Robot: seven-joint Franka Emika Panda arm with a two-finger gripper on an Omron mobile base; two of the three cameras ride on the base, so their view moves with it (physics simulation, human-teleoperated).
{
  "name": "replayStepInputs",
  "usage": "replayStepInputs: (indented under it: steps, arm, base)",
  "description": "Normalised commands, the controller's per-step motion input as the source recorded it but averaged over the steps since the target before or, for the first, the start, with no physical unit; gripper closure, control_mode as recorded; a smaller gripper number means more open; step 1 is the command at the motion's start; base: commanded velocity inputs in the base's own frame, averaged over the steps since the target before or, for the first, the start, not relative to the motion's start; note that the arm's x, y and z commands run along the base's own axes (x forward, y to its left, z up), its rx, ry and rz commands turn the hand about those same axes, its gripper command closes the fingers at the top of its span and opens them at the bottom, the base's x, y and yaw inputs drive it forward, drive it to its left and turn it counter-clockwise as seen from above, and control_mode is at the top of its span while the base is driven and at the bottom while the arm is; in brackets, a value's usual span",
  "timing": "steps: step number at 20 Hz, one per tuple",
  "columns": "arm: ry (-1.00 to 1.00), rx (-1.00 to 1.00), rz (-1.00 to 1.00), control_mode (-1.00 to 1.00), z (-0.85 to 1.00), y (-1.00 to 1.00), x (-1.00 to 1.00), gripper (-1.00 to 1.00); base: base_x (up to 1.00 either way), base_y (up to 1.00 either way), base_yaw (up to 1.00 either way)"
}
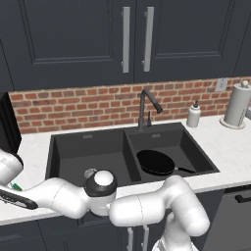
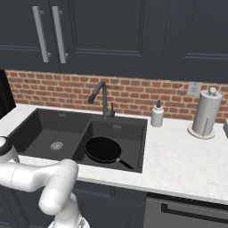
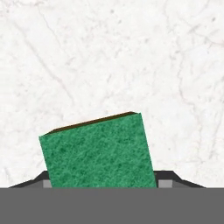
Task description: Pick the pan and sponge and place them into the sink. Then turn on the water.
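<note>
The green sponge (image 3: 98, 151) lies flat on the white marble counter left of the sink (image 1: 88, 147), and a sliver of it (image 1: 16, 186) shows under my hand. My gripper (image 3: 105, 184) points straight down over it. Its dark fingertips (image 3: 33, 183) stand close against the sponge's two sides; whether they press on it I cannot tell. The black pan (image 1: 156, 162) rests in the sink's right basin with its handle toward the front right. The dark gooseneck faucet (image 1: 144, 105) stands behind the divider, and no water is in view.
A white soap bottle (image 1: 194, 115) and a paper towel holder (image 1: 238, 104) stand on the counter right of the sink. A black appliance (image 1: 7, 122) sits at the far left by the brick wall. Dark cabinets hang above.
</note>
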Motion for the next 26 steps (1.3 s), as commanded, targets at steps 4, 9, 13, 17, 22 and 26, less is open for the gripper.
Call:
replayStepInputs:
  steps: [4, 9, 13, 17, 22, 26]
  arm:
    - [0.00, 0.00, -0.15, -1.00, 0.00, -0.45, -0.22, 1.00]
    - [-0.01, 0.00, -0.09, -1.00, 0.09, -0.52, -0.19, 1.00]
    - [-0.06, 0.00, -0.01, -1.00, 0.35, -0.63, -0.29, 1.00]
    - [-0.02, 0.04, 0.00, -1.00, 0.17, -0.79, -0.53, 1.00]
    - [-0.10, 0.09, 0.00, -1.00, 0.00, -0.94, -0.71, 1.00]
    - [-0.36, 0.20, 0.00, -1.00, -0.01, -1.00, -0.85, 1.00]
  base:
    - [0.00, 0.00, 0.00]
    - [0.00, 0.00, 0.00]
    - [0.00, 0.00, 0.00]
    - [0.00, 0.00, 0.00]
    - [0.00, 0.00, 0.00]
    - [0.00, 0.00, 0.00]
